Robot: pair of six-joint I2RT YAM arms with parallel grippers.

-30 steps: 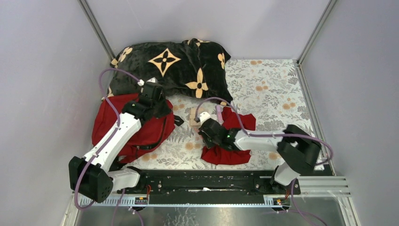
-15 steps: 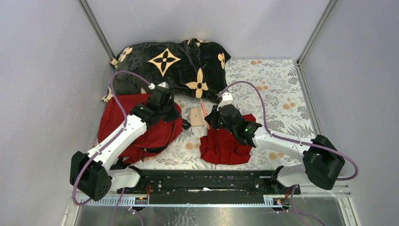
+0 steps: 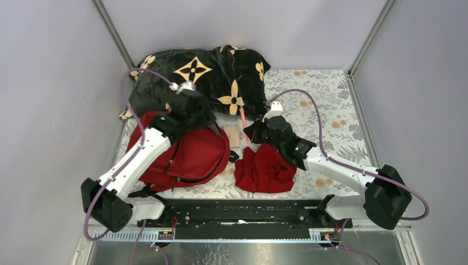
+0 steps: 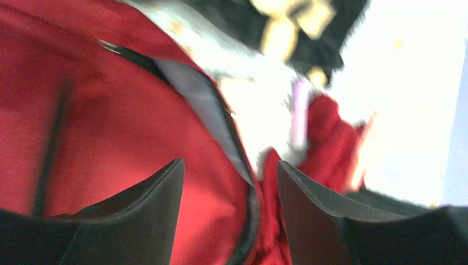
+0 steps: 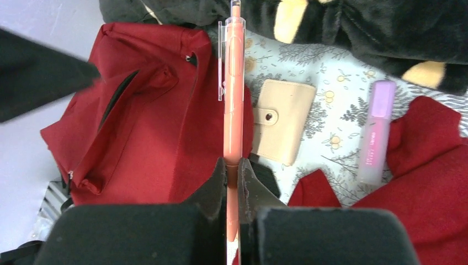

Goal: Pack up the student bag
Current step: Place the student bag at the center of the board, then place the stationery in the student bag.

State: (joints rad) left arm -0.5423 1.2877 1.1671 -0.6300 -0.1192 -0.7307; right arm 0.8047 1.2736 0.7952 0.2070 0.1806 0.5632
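The student bag [image 3: 190, 157], a large red backpack with black zippers, lies at the left. My left gripper [image 3: 214, 128] hovers over its right edge. In the blurred left wrist view its black fingers [image 4: 149, 204] stand wide apart, open, with the bag [image 4: 110, 127] and its zipper rim beneath and between them. My right gripper [image 5: 232, 163] is shut on a salmon pen [image 5: 233, 83], which points back toward the black blanket. In the top view that gripper [image 3: 249, 132] sits right of a beige wallet [image 3: 234, 136].
A black plush blanket [image 3: 204, 74] with tan flowers fills the back left. A dark-red cloth [image 3: 265, 168] lies under the right arm. A purple highlighter [image 5: 375, 130] rests between the wallet [image 5: 281, 118] and the cloth. Grey walls close in both sides.
My left gripper has opened after dragging the bag's edge to the right, nearer the wallet. My right gripper has carried the pen up and back, off the cloth.
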